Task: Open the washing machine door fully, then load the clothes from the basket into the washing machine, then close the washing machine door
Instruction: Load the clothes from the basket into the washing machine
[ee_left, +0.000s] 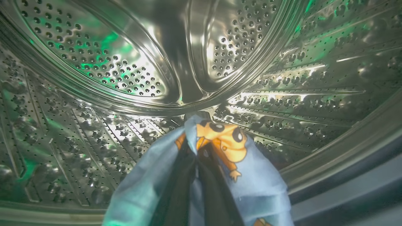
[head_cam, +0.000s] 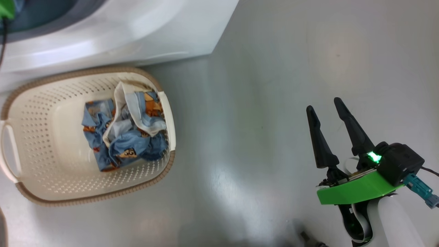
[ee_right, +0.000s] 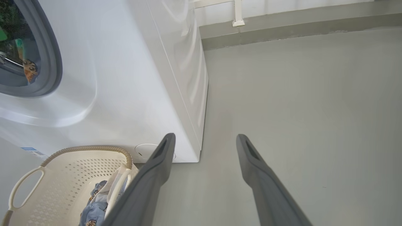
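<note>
The left pincer [ee_left: 196, 161] was inside the steel drum [ee_left: 94, 62] of the washing machine [head_cam: 120, 31], its two dark fingers pressed together on a printed piece [ee_left: 257, 182] of light blue cloth, which draped over both fingers and hung down past them. The perforated drum wall curved clear around it on every side, and the grey lip of the opening ran along the lower right of the left wrist view. The other clothes [head_cam: 127, 137] lay bundled against the right wall of the basket [head_cam: 34, 137], which stood on the floor [head_cam: 257, 103] with its brown rim just beside the machine's front lower edge. The right pincer [head_cam: 323, 104] hung well apart to the right over bare floor, fingers spread wide and holding nothing. Open floor stretched beyond it to the skirting of the wall [ee_right: 282, 18], past the machine's front corner and along its white side.
</note>
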Robot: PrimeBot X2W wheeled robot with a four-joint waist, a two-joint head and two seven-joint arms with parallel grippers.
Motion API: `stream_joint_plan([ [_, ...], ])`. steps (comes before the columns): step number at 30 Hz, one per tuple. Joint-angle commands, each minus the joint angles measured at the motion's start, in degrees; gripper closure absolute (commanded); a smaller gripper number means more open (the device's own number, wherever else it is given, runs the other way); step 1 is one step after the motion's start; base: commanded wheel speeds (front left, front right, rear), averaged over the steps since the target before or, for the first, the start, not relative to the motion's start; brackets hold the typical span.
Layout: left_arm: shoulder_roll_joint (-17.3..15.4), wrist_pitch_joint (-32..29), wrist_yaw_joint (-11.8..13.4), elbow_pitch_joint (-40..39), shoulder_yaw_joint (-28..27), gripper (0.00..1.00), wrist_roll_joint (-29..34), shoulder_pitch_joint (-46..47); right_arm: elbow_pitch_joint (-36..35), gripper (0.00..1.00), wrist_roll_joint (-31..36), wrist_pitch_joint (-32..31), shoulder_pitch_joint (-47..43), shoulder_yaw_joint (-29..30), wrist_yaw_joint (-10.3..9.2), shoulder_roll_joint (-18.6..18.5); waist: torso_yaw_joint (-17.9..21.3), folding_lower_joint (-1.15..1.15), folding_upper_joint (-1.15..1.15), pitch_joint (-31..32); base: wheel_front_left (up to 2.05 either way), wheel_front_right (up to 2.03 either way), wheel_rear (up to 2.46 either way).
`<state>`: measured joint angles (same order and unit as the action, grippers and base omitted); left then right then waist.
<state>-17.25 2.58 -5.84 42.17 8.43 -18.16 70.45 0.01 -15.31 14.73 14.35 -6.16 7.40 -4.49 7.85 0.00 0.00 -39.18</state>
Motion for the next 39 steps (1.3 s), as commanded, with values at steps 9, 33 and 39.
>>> stream_joint_plan([
  [9, -4.0, 6.1, 0.9, 2.8, 1.2, 1.0, 3.6, 8.2, -1.7, 0.0, -0.4, 0.3, -0.5, -1.7, 0.09, 0.3, -0.5, 0.0, 0.0, -4.9, 0.0, 0.0, 0.0],
  [33, -2.8, 8.4, -0.9, 15.0, 2.4, 1.0, 1.9, 15.2, -0.9, 0.0, -0.7, 0.3, -0.4, -3.2, 0.09, 0.1, 0.3, 0.0, 0.0, -6.5, 0.0, 0.0, 0.0],
  [39, -2.7, 8.2, -1.3, 17.8, 2.9, 0.55, 0.8, 16.7, -0.8, 0.0, -0.7, 0.3, -0.2, -3.2, 0.09, 0.1, 0.2, 0.0, 0.0, -6.4, 0.0, 0.0, 0.0],
])
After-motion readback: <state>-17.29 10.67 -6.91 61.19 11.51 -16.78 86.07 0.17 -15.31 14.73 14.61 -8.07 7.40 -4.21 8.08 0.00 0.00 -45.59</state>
